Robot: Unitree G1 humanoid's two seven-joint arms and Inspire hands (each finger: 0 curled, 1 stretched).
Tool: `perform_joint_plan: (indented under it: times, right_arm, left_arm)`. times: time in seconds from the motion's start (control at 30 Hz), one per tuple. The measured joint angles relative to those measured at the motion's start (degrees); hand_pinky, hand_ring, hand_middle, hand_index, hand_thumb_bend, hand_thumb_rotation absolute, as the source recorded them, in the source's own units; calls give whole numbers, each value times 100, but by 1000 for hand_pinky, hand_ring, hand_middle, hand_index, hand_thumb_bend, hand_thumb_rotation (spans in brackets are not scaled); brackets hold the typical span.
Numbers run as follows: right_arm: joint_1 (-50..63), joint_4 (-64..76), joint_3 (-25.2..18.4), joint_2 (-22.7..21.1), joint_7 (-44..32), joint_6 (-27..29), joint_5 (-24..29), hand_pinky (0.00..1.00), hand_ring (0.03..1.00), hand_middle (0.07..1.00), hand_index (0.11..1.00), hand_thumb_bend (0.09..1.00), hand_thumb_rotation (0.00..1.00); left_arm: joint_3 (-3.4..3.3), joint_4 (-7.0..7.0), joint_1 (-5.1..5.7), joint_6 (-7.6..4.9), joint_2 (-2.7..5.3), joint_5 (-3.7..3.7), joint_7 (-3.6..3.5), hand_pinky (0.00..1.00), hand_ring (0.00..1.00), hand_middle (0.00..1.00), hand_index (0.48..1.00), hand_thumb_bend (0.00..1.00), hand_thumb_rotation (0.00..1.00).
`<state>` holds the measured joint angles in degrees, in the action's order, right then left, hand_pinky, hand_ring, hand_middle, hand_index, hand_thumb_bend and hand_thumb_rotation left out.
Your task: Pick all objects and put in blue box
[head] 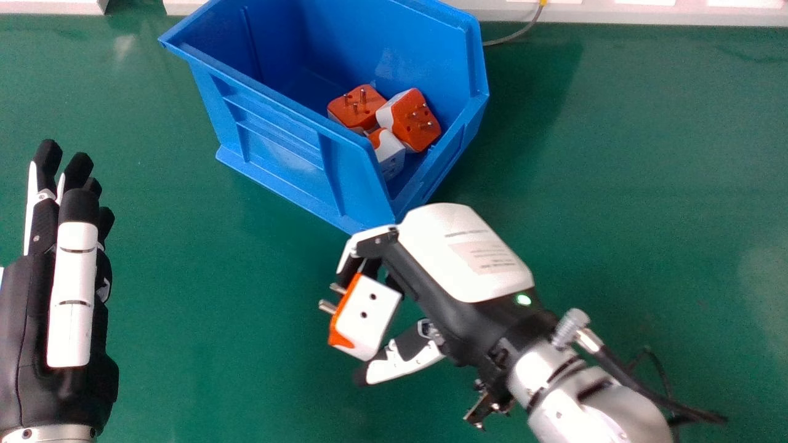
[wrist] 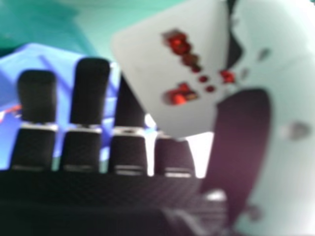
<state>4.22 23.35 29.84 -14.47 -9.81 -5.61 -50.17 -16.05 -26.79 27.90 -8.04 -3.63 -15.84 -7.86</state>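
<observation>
Pinching fingers (head: pixel 377 246): my right hand (head: pixel 465 264) holds one plug (head: pixel 378 307) against the thumb (head: pixel 403 364).
Plug: above the bench (head: pixel 215 307), near the blue box (head: pixel 283 147); likely light, rigid, smooth.
White sides: my best hold, clear of the pins (head: pixel 327 306).

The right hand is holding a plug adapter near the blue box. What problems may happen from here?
The plug adapter is pinched between thumb and fingers of the right hand, its metal pins sticking out, so it might slip or twist. The blue box stands just ahead of this hand; moving forward too low could knock it. Three adapters lie bunched in the box's near end, so another dropped there may bounce off them.
</observation>
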Motion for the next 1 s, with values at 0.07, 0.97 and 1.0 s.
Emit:
perform_joint_plan:
  times: [0.07, 0.97, 1.0]
  right_arm:
    - [201, 163, -126, -9, 31, 10, 44, 298, 401, 503, 498, 497, 0]
    - [336, 857, -2142, -360, 239, 381, 706, 285, 398, 498, 549, 487, 0]
    - [257, 852, -2147, -359, 238, 375, 689, 285, 398, 498, 549, 487, 0]
  left_arm:
    - [2, 0, 1, 0, 4, 1, 16, 1000, 995, 983, 999, 613, 934]
    - [32, 7, -5, 2, 46, 28, 39, 1000, 993, 982, 996, 556, 957]
    - [35, 7, -7, 2, 46, 28, 40, 1000, 993, 982, 996, 556, 957]
